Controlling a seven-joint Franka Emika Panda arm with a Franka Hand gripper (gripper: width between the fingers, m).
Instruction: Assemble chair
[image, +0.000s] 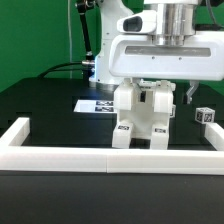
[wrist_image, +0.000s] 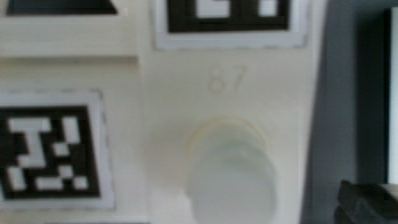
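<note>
Our gripper (image: 160, 92) hangs with jaws spread wide over the white chair (image: 142, 118), mid-frame, tagged with black-and-white markers. It stands on a black table (image: 45, 105), green wall behind.

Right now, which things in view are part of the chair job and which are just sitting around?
Job:
- white chair assembly with marker tags, under the arm
- tool, jaws open, directly above the assembly
- small tagged part, at the exterior view's right

Not the job:
- marker board, flat on the table behind the assembly
- white wall bordering the table's near edge
</note>
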